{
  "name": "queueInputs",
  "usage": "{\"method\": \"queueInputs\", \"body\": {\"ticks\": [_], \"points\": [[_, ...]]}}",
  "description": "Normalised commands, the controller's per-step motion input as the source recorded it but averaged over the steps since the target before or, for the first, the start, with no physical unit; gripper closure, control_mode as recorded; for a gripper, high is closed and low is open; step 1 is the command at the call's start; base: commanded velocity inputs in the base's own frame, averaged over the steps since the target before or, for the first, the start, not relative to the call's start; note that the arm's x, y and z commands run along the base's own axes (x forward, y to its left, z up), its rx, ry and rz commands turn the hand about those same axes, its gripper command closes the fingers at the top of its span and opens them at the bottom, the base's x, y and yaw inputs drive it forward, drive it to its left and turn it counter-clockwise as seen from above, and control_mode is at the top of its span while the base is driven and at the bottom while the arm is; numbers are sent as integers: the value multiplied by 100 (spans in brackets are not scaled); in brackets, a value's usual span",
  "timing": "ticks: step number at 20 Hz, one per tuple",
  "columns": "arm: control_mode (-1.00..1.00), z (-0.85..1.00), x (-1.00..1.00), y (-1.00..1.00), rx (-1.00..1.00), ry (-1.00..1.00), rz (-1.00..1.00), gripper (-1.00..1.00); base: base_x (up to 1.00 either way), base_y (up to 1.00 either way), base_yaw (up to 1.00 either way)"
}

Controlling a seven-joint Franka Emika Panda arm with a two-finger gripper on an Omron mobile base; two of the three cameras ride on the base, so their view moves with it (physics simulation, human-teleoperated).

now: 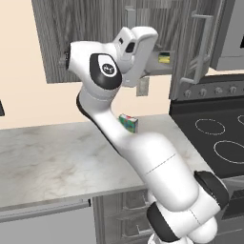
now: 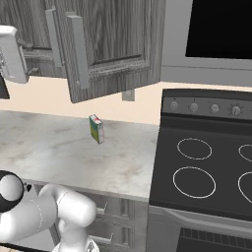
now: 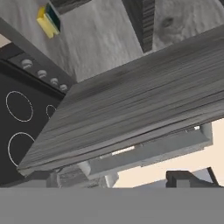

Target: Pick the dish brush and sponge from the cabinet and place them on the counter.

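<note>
With the tool (image 3: 127, 177) spread wide near the cabinet (image 1: 95, 28), swing toward the sponge (image 3: 47, 20) (resting on the shelf), clearing the open door (image 1: 193, 47).

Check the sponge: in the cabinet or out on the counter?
In. The sponge sits on the shelf inside the open cabinet, well above the counter.

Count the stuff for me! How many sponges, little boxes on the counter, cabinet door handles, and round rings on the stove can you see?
Sponges: 1, the sponge in the cabinet
Boxes: 1, the multicoloured box on the counter
Door handles: 2, left handle and right handle
Stove rings: 4 on the stovetop
Total: 8
</note>
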Motion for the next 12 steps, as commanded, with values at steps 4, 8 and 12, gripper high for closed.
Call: {"method": "queueInputs", "body": {"ticks": [4,8,12], "points": [[-100,0,17,-21,0,7,-8,-100,0,0,0],[-100,-5,10,-23,0,4,-3,-100,0,0,0],[-100,-13,24,-19,0,6,-2,-100,0,0,0]]}}
